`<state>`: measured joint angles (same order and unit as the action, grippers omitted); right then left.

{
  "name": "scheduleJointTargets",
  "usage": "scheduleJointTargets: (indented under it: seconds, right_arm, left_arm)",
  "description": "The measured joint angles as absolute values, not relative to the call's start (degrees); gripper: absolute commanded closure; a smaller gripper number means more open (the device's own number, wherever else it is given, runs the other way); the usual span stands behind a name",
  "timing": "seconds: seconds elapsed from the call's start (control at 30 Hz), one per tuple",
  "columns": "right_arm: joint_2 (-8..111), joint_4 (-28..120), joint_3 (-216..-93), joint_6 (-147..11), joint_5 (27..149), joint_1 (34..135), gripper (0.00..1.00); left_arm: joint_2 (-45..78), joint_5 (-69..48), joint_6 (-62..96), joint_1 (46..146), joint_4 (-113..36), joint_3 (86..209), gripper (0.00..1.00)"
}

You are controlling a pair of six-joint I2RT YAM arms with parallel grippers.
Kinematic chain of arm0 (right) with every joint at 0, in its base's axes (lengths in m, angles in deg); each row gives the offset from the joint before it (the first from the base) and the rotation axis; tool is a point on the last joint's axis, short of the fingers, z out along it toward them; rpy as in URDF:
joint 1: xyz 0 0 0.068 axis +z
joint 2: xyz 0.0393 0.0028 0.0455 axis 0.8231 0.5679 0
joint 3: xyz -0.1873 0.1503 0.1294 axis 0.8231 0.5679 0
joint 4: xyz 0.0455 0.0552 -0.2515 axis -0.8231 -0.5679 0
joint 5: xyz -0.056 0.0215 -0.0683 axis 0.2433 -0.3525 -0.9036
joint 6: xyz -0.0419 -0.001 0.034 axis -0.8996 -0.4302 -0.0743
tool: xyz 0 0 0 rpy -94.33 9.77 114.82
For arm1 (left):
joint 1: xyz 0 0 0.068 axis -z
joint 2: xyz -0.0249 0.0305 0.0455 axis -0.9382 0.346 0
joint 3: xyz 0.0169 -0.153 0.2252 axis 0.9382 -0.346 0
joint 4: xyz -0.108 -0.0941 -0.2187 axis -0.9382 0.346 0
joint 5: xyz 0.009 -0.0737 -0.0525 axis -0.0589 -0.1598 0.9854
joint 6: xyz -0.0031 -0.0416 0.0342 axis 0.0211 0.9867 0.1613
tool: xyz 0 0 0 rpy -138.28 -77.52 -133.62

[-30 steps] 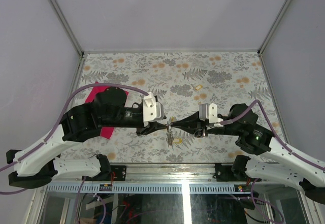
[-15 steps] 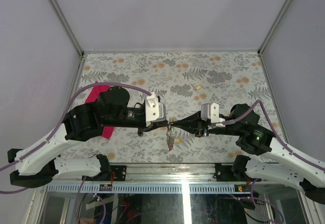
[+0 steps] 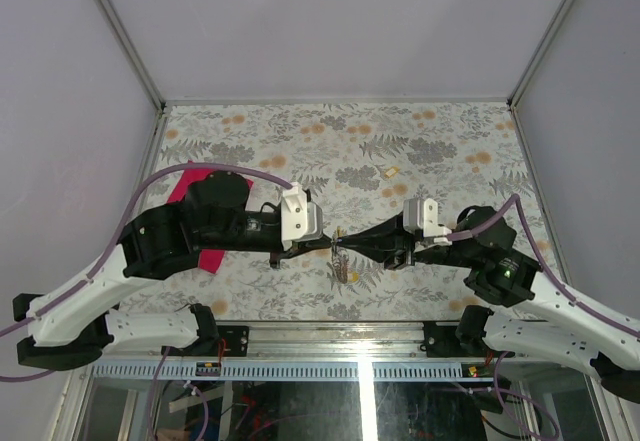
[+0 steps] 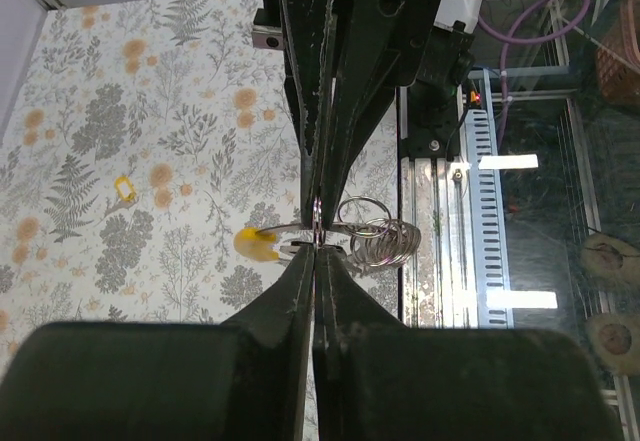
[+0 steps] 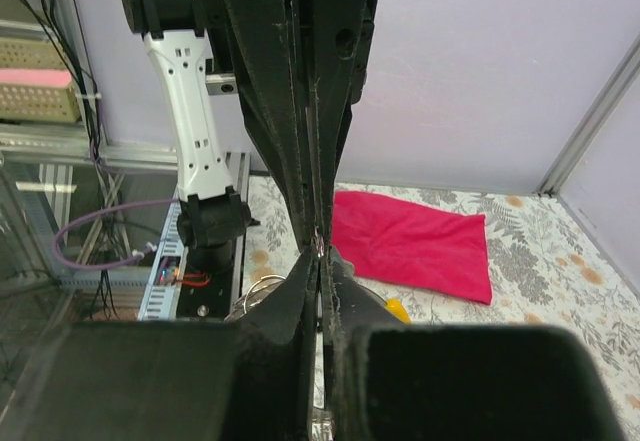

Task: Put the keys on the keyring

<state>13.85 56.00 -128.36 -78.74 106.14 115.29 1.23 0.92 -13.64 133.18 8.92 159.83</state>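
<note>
Since a second ago the left fingers [image 4: 288, 303] have been closed fully and are now shut tip to tip against the right fingers [image 5: 296, 296], also shut. The keyring [image 4: 383, 245] is held off the tabletop [image 3: 400, 141] at those tips, right of the red cloth [image 5: 410, 244]. It is pinched by the right pair; what the left pair pinches cannot be told. A yellow-capped key [image 4: 258, 244] shows just beside the tips.
</note>
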Motion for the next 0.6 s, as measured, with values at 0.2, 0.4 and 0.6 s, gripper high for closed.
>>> scheduleJointTargets:
  seconds: [0.2, 0.4, 0.6]
  right_arm:
    - [12.91, 63.02, -125.54, -75.22, 104.67, 115.29, 1.00]
    - [12.76, 70.08, -123.01, -71.90, 103.73, 115.31, 1.00]
    - [12.69, 74.26, -122.07, -69.91, 103.16, 115.31, 1.00]
  left_arm:
    - [0.40, 1.36, -12.80, 133.18, 6.65, 159.68, 1.00]
    - [-1.02, 1.40, -11.84, 133.15, 4.29, 158.48, 1.00]
    - [-2.05, 1.38, -11.14, 133.18, 2.80, 157.54, 1.00]
